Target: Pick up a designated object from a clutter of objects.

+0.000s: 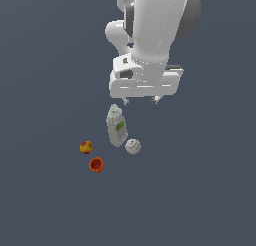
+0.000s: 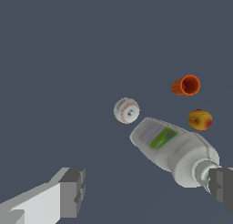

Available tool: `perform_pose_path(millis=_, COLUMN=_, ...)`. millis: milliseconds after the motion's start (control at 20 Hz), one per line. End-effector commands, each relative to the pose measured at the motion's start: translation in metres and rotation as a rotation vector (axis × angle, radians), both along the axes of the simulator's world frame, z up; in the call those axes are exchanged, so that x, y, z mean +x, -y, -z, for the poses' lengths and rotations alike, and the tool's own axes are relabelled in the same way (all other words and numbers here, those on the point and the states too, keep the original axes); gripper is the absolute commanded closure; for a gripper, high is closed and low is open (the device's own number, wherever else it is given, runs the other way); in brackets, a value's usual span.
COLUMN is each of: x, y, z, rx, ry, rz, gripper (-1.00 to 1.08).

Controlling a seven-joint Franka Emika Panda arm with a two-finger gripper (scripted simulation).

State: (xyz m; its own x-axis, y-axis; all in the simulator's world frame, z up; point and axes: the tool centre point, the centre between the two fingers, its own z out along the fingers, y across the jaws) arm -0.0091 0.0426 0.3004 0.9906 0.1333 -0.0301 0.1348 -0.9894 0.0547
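While the gripper (image 1: 140, 101) hangs above the clutter with its fingers (image 2: 73, 191) spread wide and empty, the white baseball (image 1: 132, 146) rests on the floor just beside the base of the grey-white bottle (image 1: 116, 126); the red-yellow ball (image 1: 86, 147) and orange-red cup (image 1: 96, 165) lie on the bottle's far side.

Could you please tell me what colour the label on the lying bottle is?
Green, on the grey-white plastic bottle; the wrist view shows it best.
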Motion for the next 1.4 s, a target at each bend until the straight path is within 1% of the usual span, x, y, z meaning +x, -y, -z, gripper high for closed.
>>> perform_pose_path(millis=0, x=0.001, y=0.000, z=0.003, rx=0.001, ry=0.001, rz=0.014, gripper=-0.92)
perform_pose_path(millis=250, x=0.005, y=0.000, z=0.015, rx=0.007, ry=0.004, rz=0.070, gripper=-0.92)
perform_pose_path(millis=550, x=0.013, y=0.001, z=0.038, rx=0.018, ry=0.011, rz=0.184, gripper=-0.92)
perform_pose_path(millis=1350, x=0.031, y=0.008, z=0.131, rx=0.042, ry=0.031, rz=0.635, gripper=-0.92)
